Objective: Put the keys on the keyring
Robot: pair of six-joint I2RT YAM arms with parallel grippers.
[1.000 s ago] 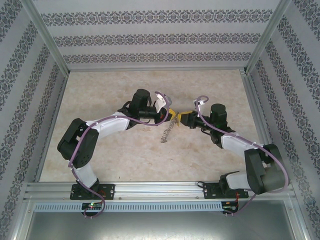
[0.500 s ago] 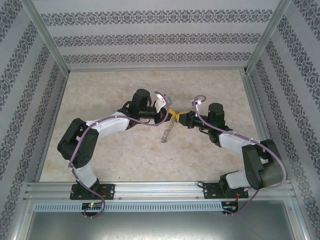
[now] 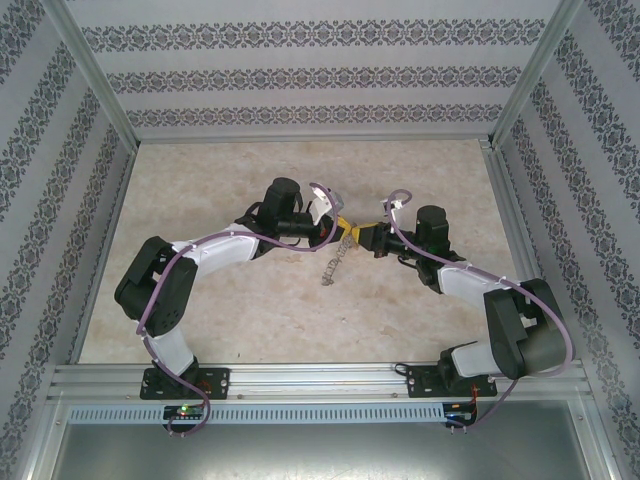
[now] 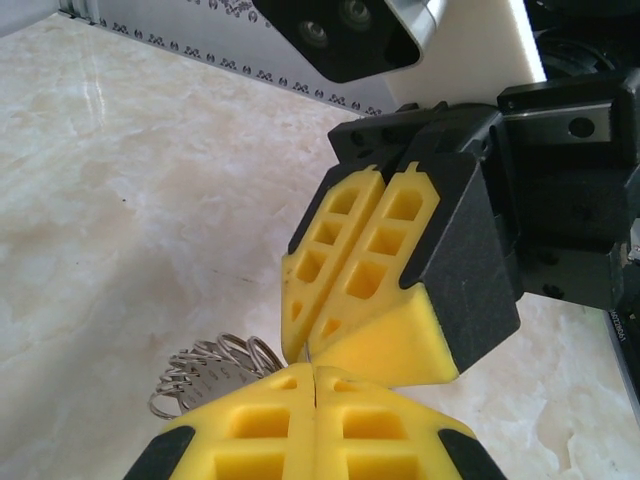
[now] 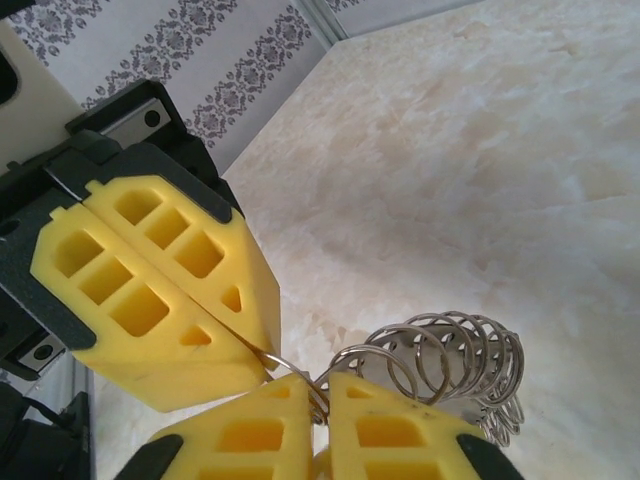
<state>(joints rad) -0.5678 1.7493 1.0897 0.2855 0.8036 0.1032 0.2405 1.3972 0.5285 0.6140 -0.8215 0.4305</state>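
Right wrist: left gripper clamped tight on the keyring wire, right gripper still closing on it. Probably light, stiff, slippery; best pinched on bare wire.

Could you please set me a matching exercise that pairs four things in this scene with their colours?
Things:
1. left claw, its pads
2. keyring
3. table
4. back wall

Colours:
A. pale marble
B. yellow
C. silver
D. grey floral bands on white

Pairs: 1-B, 2-C, 3-A, 4-D
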